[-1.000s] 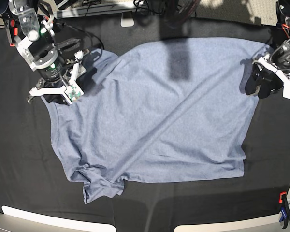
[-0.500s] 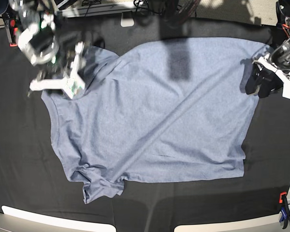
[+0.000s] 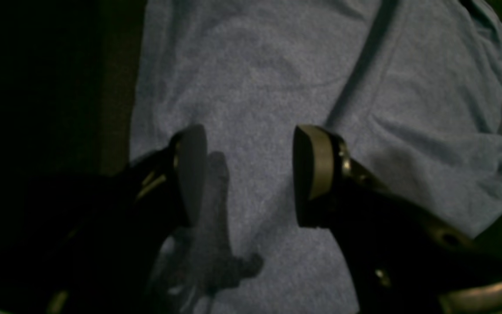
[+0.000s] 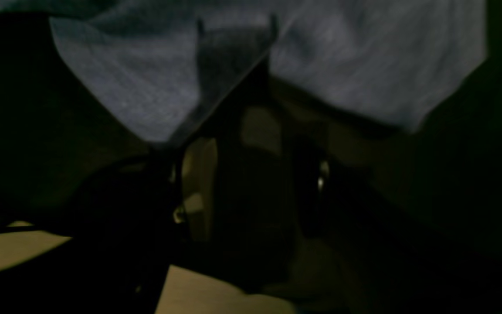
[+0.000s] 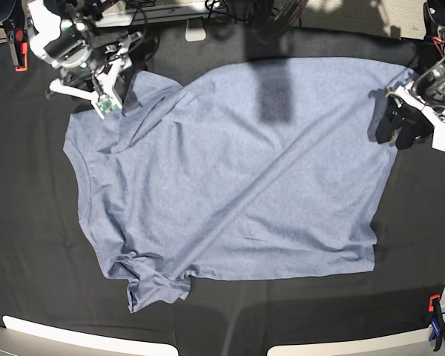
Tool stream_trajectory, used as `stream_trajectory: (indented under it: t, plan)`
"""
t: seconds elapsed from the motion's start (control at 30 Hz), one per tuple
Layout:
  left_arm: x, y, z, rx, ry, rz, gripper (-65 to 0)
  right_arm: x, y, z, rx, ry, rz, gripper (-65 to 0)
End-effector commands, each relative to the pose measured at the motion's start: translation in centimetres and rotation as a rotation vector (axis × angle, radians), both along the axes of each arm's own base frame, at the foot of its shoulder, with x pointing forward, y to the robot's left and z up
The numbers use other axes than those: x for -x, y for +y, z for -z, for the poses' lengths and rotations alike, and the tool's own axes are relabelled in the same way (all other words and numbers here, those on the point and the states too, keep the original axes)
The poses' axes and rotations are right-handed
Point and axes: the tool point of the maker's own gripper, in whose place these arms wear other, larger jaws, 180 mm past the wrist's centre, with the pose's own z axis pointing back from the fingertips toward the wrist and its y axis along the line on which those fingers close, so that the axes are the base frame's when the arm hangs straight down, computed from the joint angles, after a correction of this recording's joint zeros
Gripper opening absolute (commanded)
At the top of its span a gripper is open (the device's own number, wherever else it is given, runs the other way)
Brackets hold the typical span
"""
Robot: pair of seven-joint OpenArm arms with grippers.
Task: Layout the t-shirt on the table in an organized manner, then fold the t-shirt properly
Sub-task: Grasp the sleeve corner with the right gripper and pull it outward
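Observation:
The light blue-grey t-shirt [image 5: 237, 178] lies spread flat on the black table [image 5: 30, 245], plain side up, with a diagonal crease and a bunched sleeve at the lower left. My right gripper [image 5: 107, 96] hovers at the shirt's upper left corner beside the other sleeve. In the right wrist view its jaws [image 4: 251, 183] stand apart with only dark table between them, and the t-shirt [image 4: 146, 74] lies just beyond. My left gripper [image 5: 391, 127] is at the shirt's right edge. It hangs open [image 3: 249, 170] over the t-shirt [image 3: 255, 87], holding nothing.
An orange clamp [image 5: 15, 46] sits at the table's far left edge and a blue clamp [image 5: 436, 326] at the near right. White panels [image 5: 74, 337] line the front edge. Cables and a rail [image 5: 156, 11] run along the back.
My right arm has drawn back from the shirt's left shoulder toward the far left corner, its jaws still apart. The shirt and the left arm have stayed put.

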Motion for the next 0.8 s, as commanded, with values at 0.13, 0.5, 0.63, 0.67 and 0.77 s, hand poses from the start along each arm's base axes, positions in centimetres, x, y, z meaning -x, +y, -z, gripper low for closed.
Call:
stream_trajectory:
  t: [0.13, 0.5, 0.63, 0.67, 0.77]
  plan:
    - [-0.6, 0.2, -1.4, 0.005, -0.054, 0.004, -36.0, -0.7, 0.9, 0.1, -0.118, -0.042, 0.12, -37.4]
    - [-0.6, 0.2, -1.4, 0.005, -0.053, 0.004, -36.0, 0.0, 2.4, 1.7, -0.196, -0.001, 0.249, -37.4]
    - [-0.6, 0.2, -1.4, 0.005, -0.054, 0.004, -36.0, 0.3, 2.5, 1.9, -0.199, 0.008, 0.242, -37.4]
    - [-0.6, 0.2, -1.4, 0.005, -0.053, 0.004, -36.0, 0.3, 2.6, 1.9, -0.199, 0.008, 0.239, -37.4]
    - [-0.6, 0.2, -1.4, 0.005, -0.053, 0.004, -36.0, 0.1, 2.1, 1.7, -0.196, 0.0, 0.254, -37.4]
